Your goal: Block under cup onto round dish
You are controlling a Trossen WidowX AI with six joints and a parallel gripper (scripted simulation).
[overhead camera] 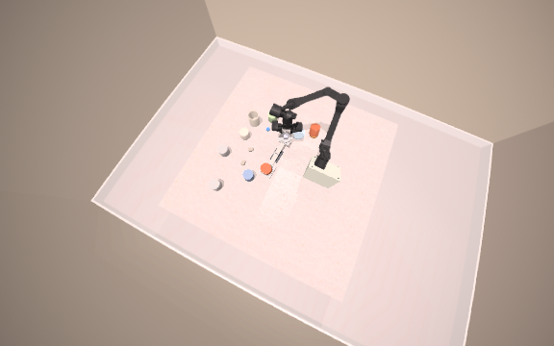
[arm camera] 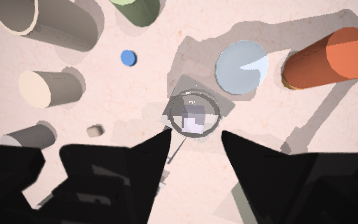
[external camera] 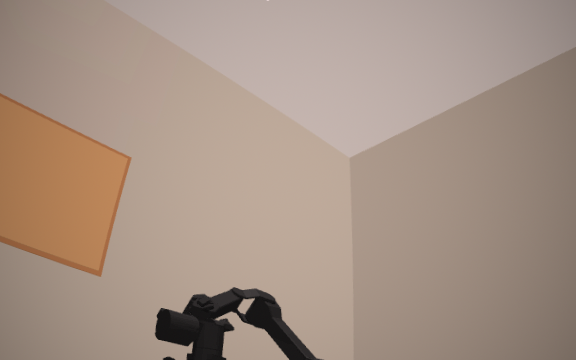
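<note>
The gripper (arm camera: 196,137), half open and empty, hangs above 1 clear cup (arm camera: 192,112); next, descend and close on it.

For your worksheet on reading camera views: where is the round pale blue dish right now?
In the wrist view the dish lies flat on the mat, upper right of centre, between the clear cup and the orange cylinder.
</note>
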